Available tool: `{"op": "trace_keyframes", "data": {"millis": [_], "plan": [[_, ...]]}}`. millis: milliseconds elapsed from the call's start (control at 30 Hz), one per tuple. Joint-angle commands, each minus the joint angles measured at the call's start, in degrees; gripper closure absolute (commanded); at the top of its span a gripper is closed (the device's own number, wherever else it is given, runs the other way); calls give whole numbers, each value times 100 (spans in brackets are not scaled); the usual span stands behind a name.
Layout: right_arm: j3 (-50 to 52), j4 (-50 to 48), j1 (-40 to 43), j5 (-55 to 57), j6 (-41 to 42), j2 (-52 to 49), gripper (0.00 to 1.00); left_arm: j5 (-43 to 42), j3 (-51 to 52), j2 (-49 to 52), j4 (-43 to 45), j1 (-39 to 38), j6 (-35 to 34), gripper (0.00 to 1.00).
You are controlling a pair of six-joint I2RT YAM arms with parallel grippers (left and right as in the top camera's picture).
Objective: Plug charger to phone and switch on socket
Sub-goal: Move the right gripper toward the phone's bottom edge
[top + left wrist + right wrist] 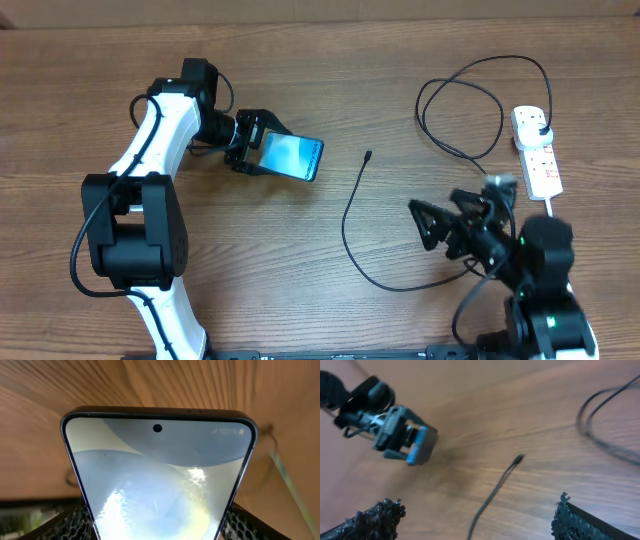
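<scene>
Part of the phone [295, 155] hides inside the pinching left gripper [262, 149]; right gripper [423, 226] spread wide, open table [330, 80] around the charger [346, 214] tip.

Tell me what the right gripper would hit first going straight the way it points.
Probably the phone in the left gripper, ahead of the right one's open jaws, beyond the loose charger tip. How high the right gripper sits is unclear, so it might pass above the phone.
</scene>
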State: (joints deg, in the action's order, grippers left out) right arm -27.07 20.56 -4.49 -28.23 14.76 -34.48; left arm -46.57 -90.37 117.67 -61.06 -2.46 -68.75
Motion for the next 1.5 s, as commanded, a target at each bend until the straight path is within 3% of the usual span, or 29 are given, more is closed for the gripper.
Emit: {"op": "trace_keyframes", "data": {"millis": [0, 233, 400, 567, 800, 900, 1167, 1467], "plan": [[-496, -24, 35, -1064, 26, -837, 0, 1005, -146, 9, -55, 13, -68, 69], [-890, -417, 35, -2151, 684, -2555, 0, 1384, -146, 9, -52, -179, -103, 68], [-890, -1036, -48, -2227, 2133, -3589, 0, 1543, -146, 9, -59, -328, -254, 69], [-890, -1910, -509, -2179, 2315, -4400, 0, 1550, -146, 9, -61, -472, -507, 69], [-890, -2435, -1272, -651, 3550, -4795, 21, 1543, -146, 9, -70, -610, -769, 72], [-890, -2697, -1644, -17, 3676, -4795, 28, 1543, -146, 9, -68, -660, -828, 72], [-890, -2964, -2199, 787, 3818, -4815, 34, 1469, -146, 9, -160, -839, -863, 71], [-892, -3121, -2321, 761, 3908, -5045, 35, 1392, -146, 9, -197, -1132, -929, 71]]}}
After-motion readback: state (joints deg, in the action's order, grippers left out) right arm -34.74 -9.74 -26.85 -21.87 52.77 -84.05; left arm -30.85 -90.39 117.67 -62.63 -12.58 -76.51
